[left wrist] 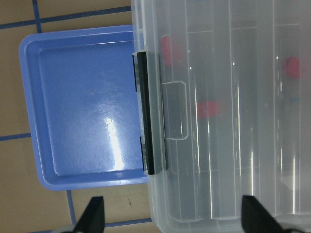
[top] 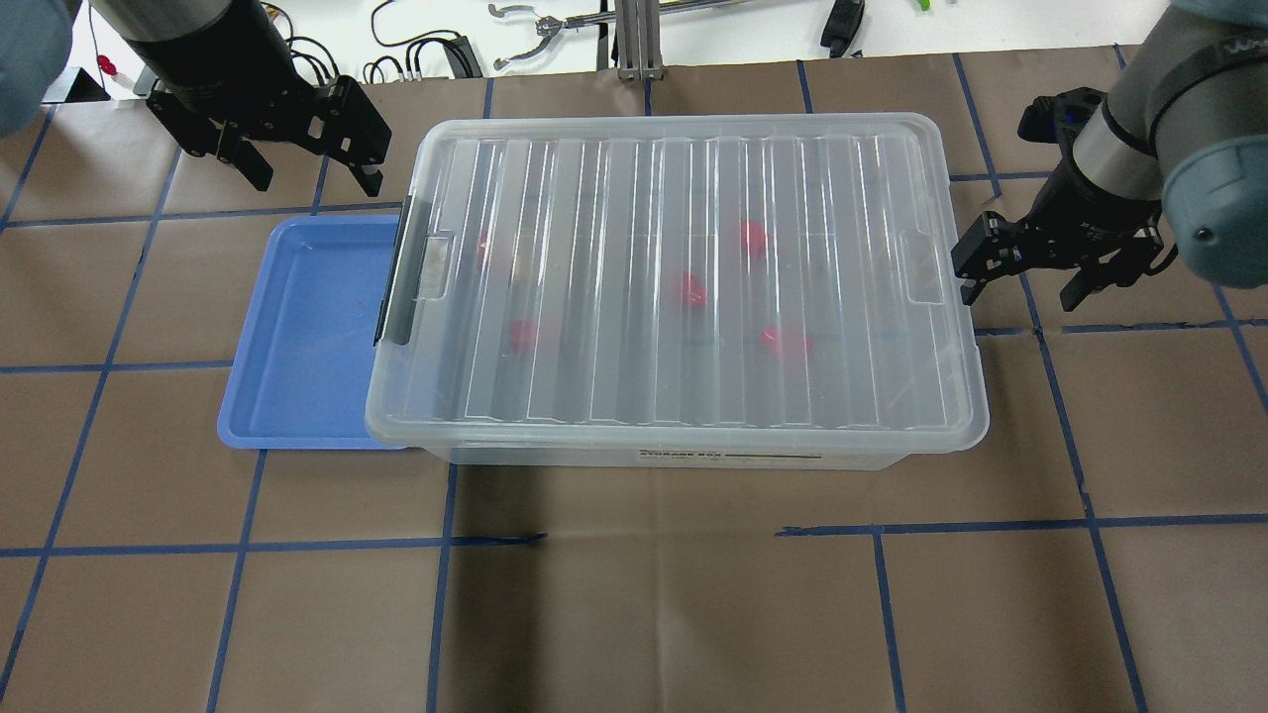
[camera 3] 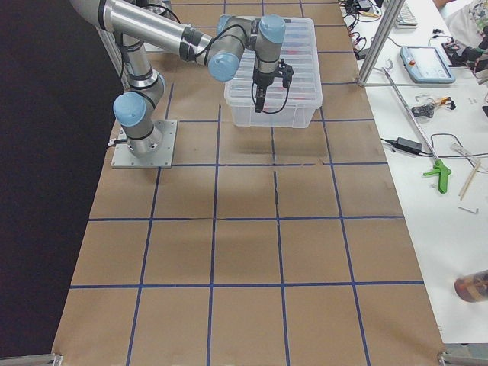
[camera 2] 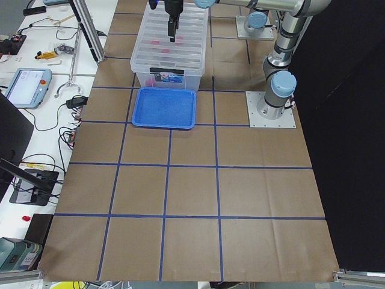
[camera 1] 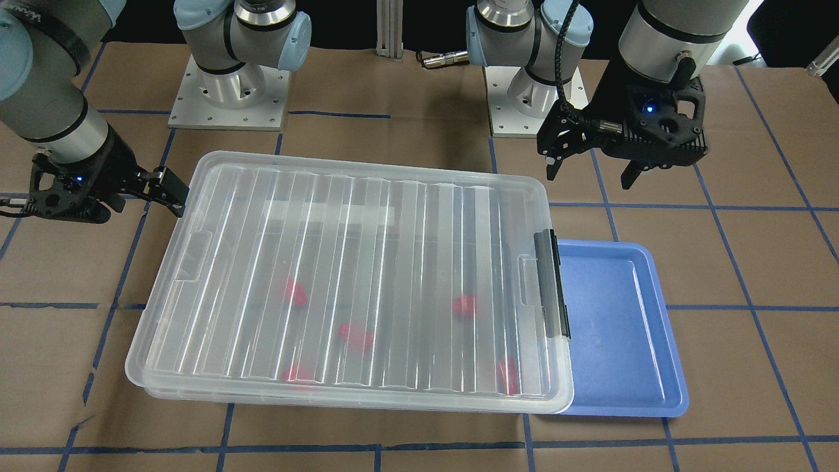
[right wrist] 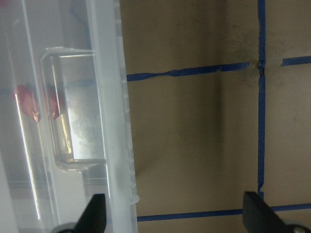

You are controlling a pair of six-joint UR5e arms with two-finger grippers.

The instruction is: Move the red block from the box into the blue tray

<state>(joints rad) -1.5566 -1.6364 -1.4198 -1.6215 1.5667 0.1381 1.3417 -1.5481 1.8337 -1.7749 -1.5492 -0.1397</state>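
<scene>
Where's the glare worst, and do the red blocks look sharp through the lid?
Front-facing view: bright streaks along the ribbed lid, red blocks only soft smears. Left wrist view: white glare patch on the blue tray. Right wrist view: box rim looks soft.

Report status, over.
Left end effector open, right end effector open, both empty. Red blocks inside box. Lid on, blocking access. Blue tray empty.

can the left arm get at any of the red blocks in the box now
Probably not. The red blocks lie inside the box under its closed lid, with the black latch at the end nearest the left gripper. That gripper is open and empty, so the lid likely comes off first.
</scene>
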